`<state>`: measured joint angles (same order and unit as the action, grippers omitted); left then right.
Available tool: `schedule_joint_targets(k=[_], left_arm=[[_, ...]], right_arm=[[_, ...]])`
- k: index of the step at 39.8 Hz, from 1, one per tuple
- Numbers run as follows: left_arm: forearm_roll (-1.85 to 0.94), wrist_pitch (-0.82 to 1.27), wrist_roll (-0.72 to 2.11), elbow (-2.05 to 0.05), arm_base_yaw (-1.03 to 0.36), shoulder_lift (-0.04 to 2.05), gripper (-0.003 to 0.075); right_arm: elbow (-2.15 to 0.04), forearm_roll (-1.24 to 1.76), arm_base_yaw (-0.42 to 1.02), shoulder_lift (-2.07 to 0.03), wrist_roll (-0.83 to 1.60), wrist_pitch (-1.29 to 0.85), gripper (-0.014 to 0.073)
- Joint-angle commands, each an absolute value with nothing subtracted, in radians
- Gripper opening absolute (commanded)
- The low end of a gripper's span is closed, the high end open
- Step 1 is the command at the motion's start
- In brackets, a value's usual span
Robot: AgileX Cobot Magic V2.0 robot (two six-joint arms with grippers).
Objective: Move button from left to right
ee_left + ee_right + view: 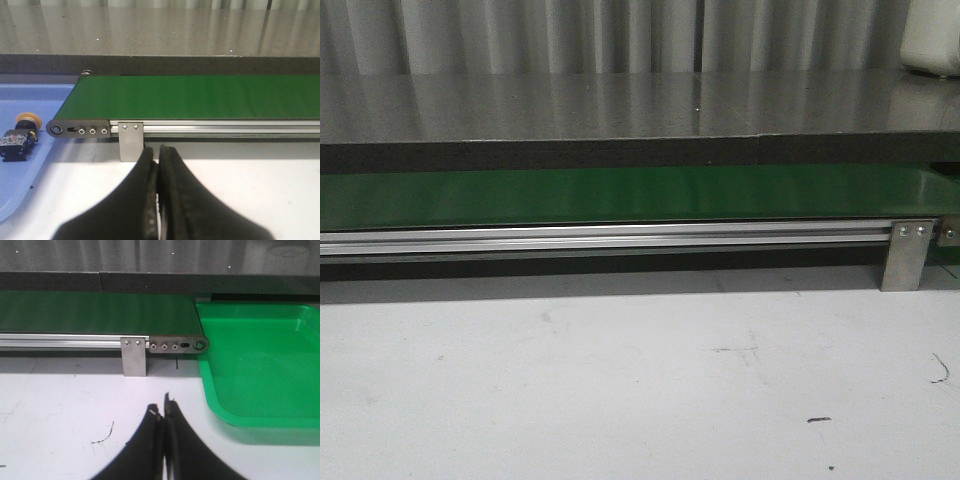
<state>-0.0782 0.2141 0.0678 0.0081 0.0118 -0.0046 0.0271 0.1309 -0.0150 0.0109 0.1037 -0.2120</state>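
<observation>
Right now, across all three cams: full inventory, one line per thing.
button: 1, orange-yellow cap on black body, lying in the blue tray beside the belt's left end; left wrist view only
blue tray: 1, blue, off the belt's left end
conveyor belt: 1, green, running across the table; nothing on the stretches in view
belt rail: 1, silver aluminium, along the belt's near edge
support brackets: 1 per view, silver, under the rail
green tray: 1, green, at the belt's right end, no contents in view
table: 1, white, scuffed
left gripper: 1, black, shut, holding nothing
right gripper: 1, black, shut, holding nothing
</observation>
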Motion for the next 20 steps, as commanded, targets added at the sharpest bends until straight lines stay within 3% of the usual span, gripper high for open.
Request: schedule_joint_targets(k=[1,20], left_arm=[[-0.088,0.128,0.061,0.037,0.013,-0.022,-0.0021],[-0.007,-0.009,0.073,0.037,0.013,-0.022,-0.0021]], right_arm=[[0.019,0.133,-0.022,0.027,0.115,-0.125,-0.007],[0.018,0.133,-0.022,0.027,0.115,-0.117,-0.007]])
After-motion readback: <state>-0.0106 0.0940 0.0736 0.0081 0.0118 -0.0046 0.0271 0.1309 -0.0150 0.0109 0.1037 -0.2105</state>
